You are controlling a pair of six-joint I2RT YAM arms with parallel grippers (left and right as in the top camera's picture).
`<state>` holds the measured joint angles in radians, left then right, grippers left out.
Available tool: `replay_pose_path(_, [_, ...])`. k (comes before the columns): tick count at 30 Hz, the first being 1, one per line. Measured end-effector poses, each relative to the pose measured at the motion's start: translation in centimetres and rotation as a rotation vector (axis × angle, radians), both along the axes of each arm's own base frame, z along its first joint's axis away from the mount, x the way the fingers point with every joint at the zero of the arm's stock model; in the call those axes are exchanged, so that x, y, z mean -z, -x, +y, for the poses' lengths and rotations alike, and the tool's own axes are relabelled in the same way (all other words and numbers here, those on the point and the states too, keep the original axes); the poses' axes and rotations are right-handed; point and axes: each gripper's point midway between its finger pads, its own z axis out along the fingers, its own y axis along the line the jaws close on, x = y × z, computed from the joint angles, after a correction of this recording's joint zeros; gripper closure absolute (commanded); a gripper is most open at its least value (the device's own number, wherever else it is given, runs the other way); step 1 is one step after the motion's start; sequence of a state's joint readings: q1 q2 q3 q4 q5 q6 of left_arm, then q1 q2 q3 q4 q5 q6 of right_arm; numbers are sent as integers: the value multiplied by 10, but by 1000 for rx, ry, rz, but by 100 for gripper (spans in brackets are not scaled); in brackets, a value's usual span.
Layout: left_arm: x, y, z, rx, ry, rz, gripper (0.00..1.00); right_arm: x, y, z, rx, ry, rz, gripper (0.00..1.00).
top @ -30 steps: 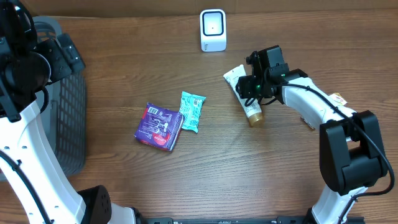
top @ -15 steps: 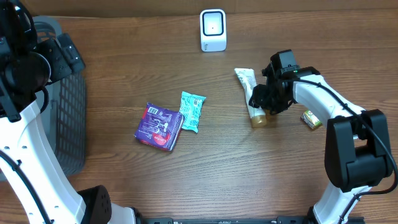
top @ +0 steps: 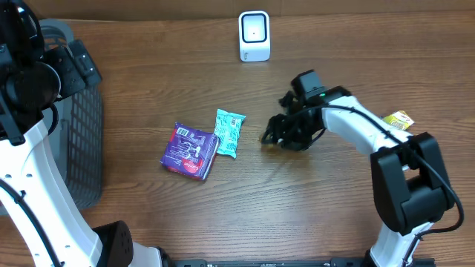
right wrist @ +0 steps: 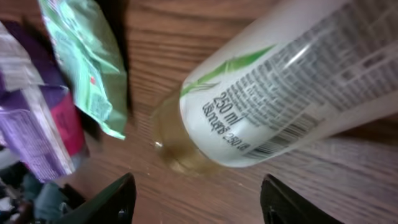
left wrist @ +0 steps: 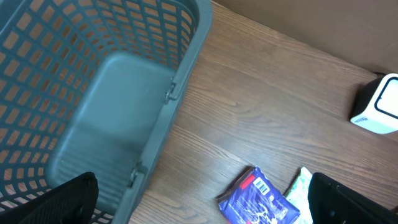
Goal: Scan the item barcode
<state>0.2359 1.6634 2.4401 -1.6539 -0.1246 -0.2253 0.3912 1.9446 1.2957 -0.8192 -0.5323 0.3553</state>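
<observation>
Lying barcode-up on the wooden counter (right wrist: pixel 205 196) for pickup, the white gold-capped plastic tube (right wrist: pixel 292 81) faces the right fingers (right wrist: pixel 118 202), spread and empty.

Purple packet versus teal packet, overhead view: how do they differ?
The purple packet is broader and squarish; the teal packet is smaller and narrower. The purple packet shows a barcode face-up; I can make out none on the teal packet. Both lie flat on the table, side by side.

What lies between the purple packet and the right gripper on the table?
The teal packet lies there, beside the purple packet and apart from the right gripper; the overhead view shows it.
</observation>
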Motion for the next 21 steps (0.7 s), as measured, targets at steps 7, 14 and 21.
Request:
replay_pose_path(7, [0, 0, 0, 0, 0, 0, 0, -17, -45, -31, 45, 155, -144, 20])
replay_pose_path(14, [0, 0, 0, 0, 0, 0, 0, -39, -93, -64, 64, 258, -338, 30])
replay_pose_path(21, [0, 0, 0, 0, 0, 0, 0, -34, -81, -60, 103, 305, -288, 24])
